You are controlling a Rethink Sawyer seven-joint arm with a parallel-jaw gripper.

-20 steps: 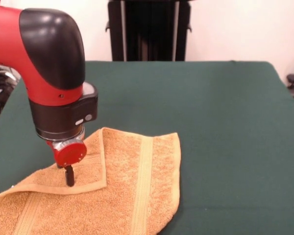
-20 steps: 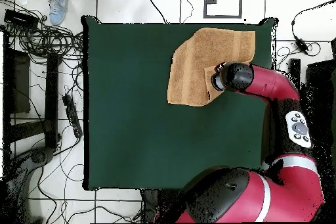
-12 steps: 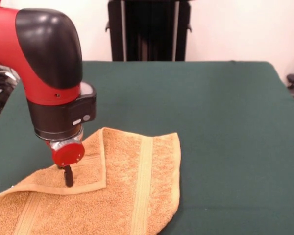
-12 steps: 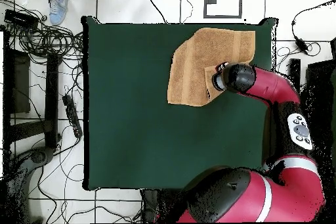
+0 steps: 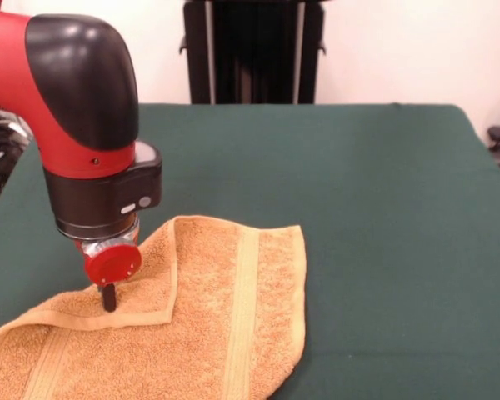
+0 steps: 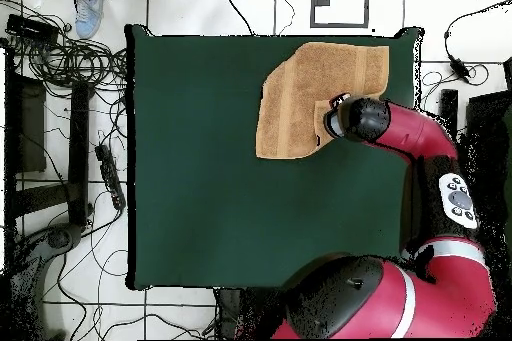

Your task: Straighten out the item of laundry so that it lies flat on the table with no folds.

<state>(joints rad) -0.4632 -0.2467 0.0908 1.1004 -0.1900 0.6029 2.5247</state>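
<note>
We see the table [image 5: 383,192], green cloth, taking up most of both views. Arm [image 5: 75,108] next, red and black, coming down over the towel's folded side. Towel [image 5: 225,333] sits at the table's near left corner in the front view; overhead it's at the top right of the table [image 6: 200,157], towel [image 6: 300,97] partly under the arm [image 6: 410,137]. Not flat: one corner is folded over onto the towel body, making a triangular flap [image 5: 146,287] with its hem edge on top; ribbed band [image 5: 243,317] runs along the exposed layer. Gripper [image 5: 109,297] is down on the flap near its hem; only one dark tip shows below the red disc, so we can't tell if the jaws are apart or together, or whether they have cloth. Step in hand, we judge: getting hold of the folded corner to unfold it. Next move likely needs a firm pinch on the top layer only, then a lift and drag outward, away from the towel body, so the flap opens onto bare table. Risk: catching both layers and dragging the whole towel.
</note>
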